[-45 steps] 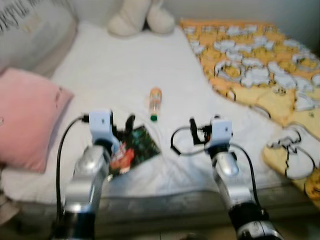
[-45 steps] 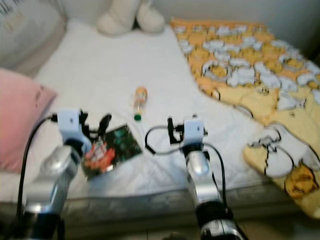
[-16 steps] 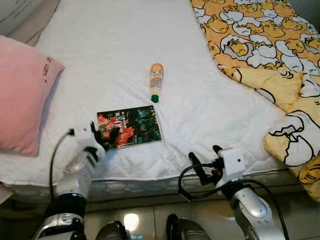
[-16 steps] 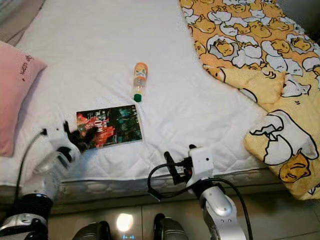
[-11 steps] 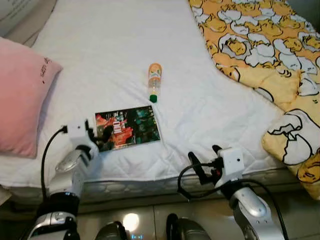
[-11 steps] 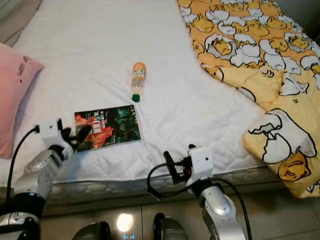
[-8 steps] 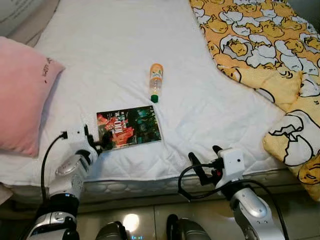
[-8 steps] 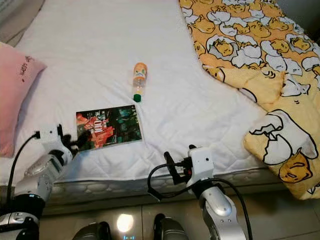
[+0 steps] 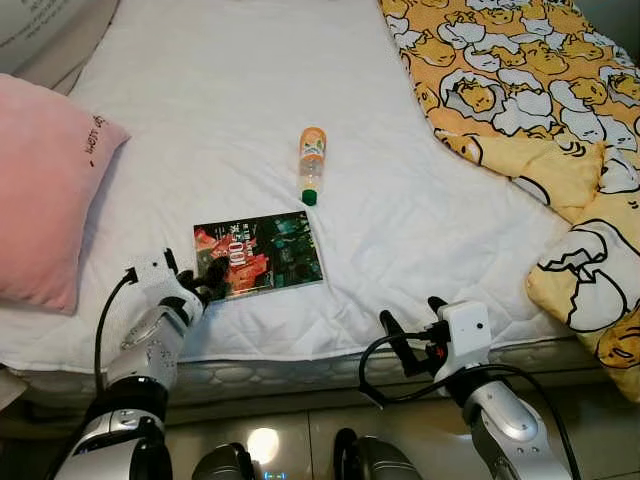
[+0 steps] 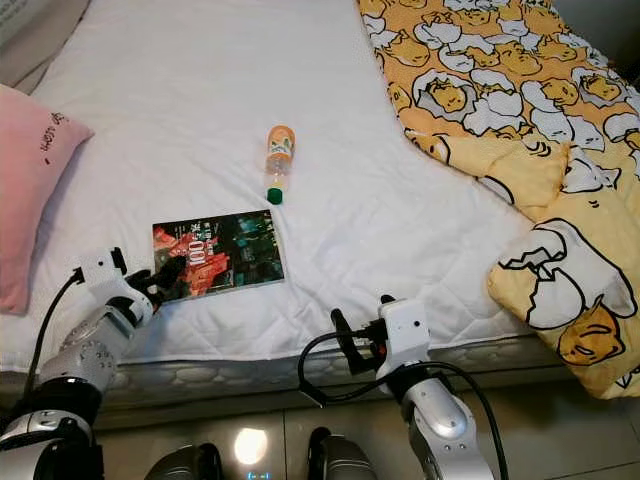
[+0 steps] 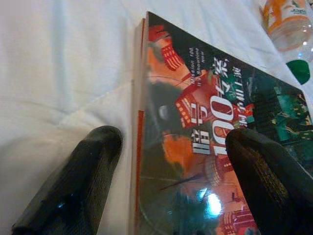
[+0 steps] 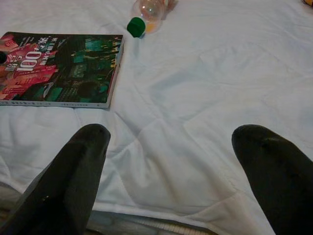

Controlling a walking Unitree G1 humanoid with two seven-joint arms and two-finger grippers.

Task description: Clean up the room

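A glossy book (image 9: 262, 255) with a red and green cover lies flat on the white mattress (image 9: 230, 90) near its front edge. My left gripper (image 9: 203, 281) is open at the book's left end. In the left wrist view one finger (image 11: 73, 181) rests on the sheet beside the book's edge and the other (image 11: 266, 176) is over the cover (image 11: 205, 137). A small orange bottle (image 9: 311, 163) with a green cap lies just beyond the book. My right gripper (image 9: 412, 325) hangs open at the bed's front edge, holding nothing; its fingers (image 12: 68, 181) frame bare sheet.
A pink pillow (image 9: 45, 190) lies on the bed's left side, close to my left arm. A yellow patterned blanket (image 9: 530, 90) covers the right side and droops over the front edge. Tiled floor (image 9: 300, 440) and my feet show below the mattress.
My left gripper has crept a little further onto the book's left end. The right gripper has sunk slightly at the bed's edge. Book and bottle lie as before.
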